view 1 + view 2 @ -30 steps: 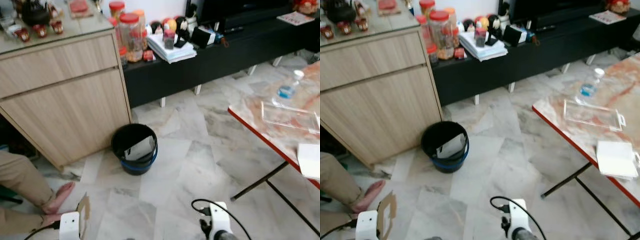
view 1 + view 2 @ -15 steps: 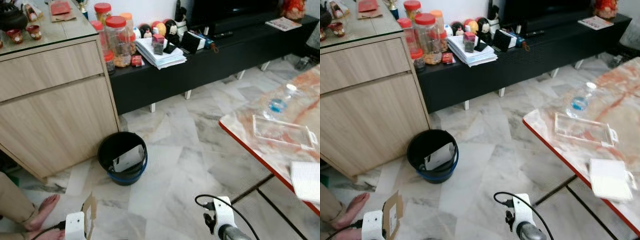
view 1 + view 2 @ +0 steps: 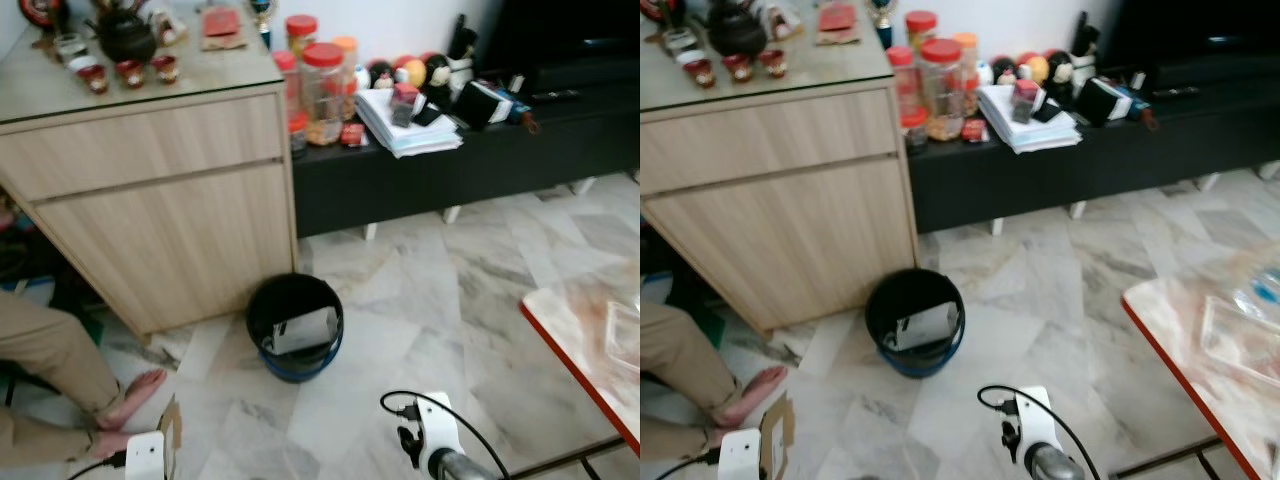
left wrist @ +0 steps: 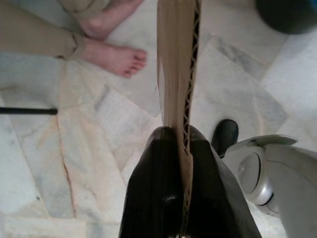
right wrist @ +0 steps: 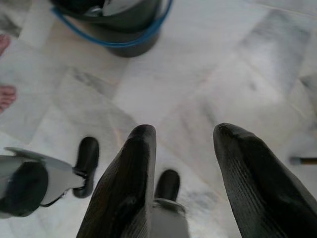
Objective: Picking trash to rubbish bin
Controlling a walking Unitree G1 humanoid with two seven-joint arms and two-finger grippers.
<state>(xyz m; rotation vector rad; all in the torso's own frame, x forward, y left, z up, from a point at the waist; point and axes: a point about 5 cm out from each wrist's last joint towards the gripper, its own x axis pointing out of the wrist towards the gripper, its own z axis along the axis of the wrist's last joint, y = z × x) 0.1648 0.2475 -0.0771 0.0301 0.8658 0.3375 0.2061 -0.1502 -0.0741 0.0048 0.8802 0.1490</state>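
You're carrying: left gripper (image 4: 181, 148) clamps a cardboard scrap (image 4: 177, 64), right gripper (image 5: 183, 136) hangs spread and empty. Next, step toward the black bin (image 3: 294, 325) and raise the cardboard over it.

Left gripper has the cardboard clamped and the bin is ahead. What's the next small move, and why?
Probably step forward toward the black bin. The left gripper is shut on the cardboard piece, but it sits low by the person's foot, short of the bin, so releasing now would likely miss the rim.
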